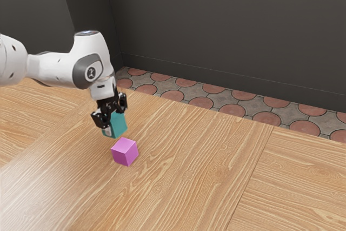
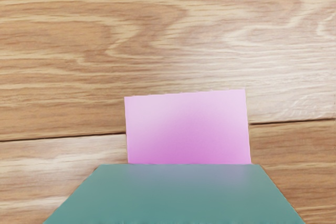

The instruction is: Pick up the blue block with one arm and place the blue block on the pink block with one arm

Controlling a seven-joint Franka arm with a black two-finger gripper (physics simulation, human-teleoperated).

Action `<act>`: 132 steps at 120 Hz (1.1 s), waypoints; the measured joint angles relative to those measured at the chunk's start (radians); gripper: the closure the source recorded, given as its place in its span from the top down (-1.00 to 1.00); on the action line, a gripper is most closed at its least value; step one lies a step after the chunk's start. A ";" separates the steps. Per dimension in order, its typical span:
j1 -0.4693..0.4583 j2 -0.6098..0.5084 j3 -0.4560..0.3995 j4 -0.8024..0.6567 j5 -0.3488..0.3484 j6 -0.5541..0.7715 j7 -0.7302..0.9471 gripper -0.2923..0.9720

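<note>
Step in hand: transfer. The black two-finger gripper [image 1: 111, 116] on the white robot arm [image 1: 54, 68] is clamped on the blue-green block [image 1: 118, 126], one finger on each of two opposite side faces, and holds it in the air, clear of the light wooden table [image 1: 216, 177]. The pick-up is judged complete; the placing is not yet done. The pink cube [image 1: 124, 151] rests flat on the table, below the held block and offset toward the exterior view's right, with a visible gap between the two. In the wrist view the blue-green block [image 2: 173, 195] covers one edge of the pink cube [image 2: 188, 127], and most of the pink top face lies exposed beyond it, so the held block is judged not yet centred. The next move calls for a short horizontal shift until the block covers the pink top face, then a straight descent to contact, then release. Orientation: the held block appears roughly cubic, and no long axis can be identified. Its leading edge runs parallel to the pink cube's near edge, so little or no wrist rotation appears necessary before lowering.
</note>
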 joint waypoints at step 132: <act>0.002 -0.315 -0.059 0.162 0.051 -0.298 -0.231 0.51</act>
